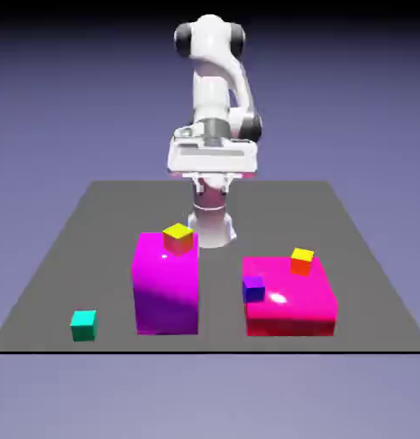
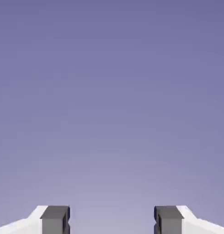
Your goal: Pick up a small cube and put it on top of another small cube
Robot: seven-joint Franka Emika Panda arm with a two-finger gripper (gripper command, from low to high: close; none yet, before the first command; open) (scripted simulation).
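- Hovering above worktop: claw, fingers spread, nothing grasped.
- Teal cube on worktop, near edge, exterior view's left.
- Tall magenta block just beside, yellow-topped cube on it.

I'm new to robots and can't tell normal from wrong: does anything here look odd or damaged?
Nothing looks damaged. The purple cube sits right at the edge of the magenta-red block, which looks a bit precarious. The fingers are open, holding nothing.
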